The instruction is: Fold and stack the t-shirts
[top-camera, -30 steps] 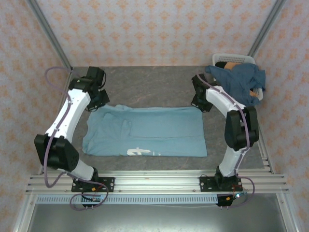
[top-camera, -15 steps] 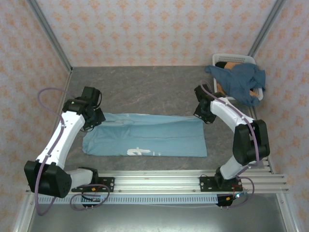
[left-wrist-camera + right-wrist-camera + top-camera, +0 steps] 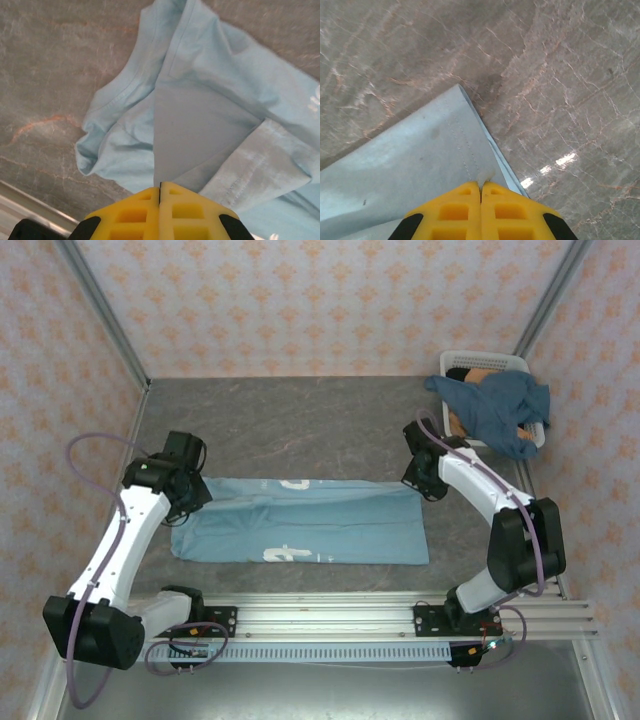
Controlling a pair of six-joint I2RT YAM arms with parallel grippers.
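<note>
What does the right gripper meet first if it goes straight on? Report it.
The right gripper, shut on a corner of the light-blue t-shirt, points at that same cloth, so it would press the shirt first. The grey table probably lies just under it, though depth is unclear.

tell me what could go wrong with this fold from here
1. The right pincer is shut on only a thin corner of the light blue t-shirt, so the cloth might slip out mid-fold.
2. By the left pincer the cloth lies bunched and wrinkled, so the fold may land crooked or trap creases.
</note>
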